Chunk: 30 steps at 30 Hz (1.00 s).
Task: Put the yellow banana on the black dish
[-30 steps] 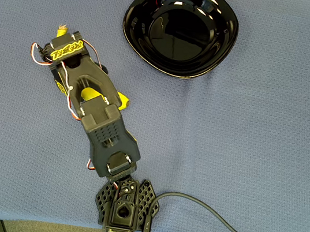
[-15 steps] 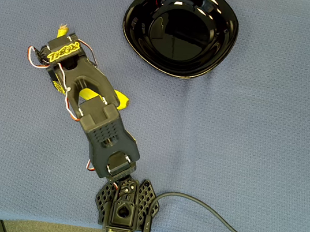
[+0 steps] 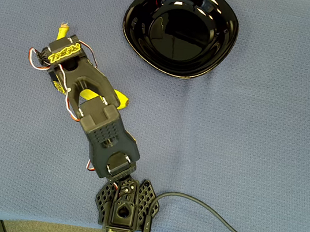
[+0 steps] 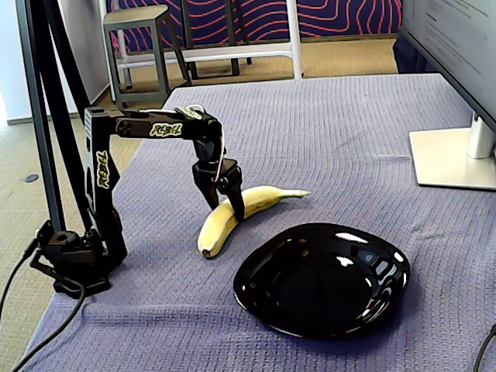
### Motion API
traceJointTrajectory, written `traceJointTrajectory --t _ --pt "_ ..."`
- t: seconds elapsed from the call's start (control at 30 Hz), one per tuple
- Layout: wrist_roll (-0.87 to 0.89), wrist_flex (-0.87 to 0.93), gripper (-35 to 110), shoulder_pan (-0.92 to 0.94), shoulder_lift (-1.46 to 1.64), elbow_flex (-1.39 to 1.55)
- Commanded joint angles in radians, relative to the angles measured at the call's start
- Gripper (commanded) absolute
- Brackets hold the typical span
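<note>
Yellow banana (image 4: 232, 215) lies on the blue-clothed tabletop (image 4: 333, 147), the claw (image 4: 230, 203) apparently pinching its middle; black dish (image 4: 322, 279) sits just beside.

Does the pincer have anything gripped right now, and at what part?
The pincer straddles the curved bright yellow banana at about its middle, with the fruit lying on the blue cloth. Whether the fingers are actually clamped cannot be told.
</note>
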Motion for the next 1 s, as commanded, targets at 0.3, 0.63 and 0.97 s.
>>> traceJointTrajectory --t 0.3,0.63,0.97 --pt "-0.003 0.04 0 0.018 0.106 -0.018" --pt "-0.012 0.163 0 0.021 0.262 -0.061" --pt "-0.181 0.222 0 0.074 0.469 -0.044"
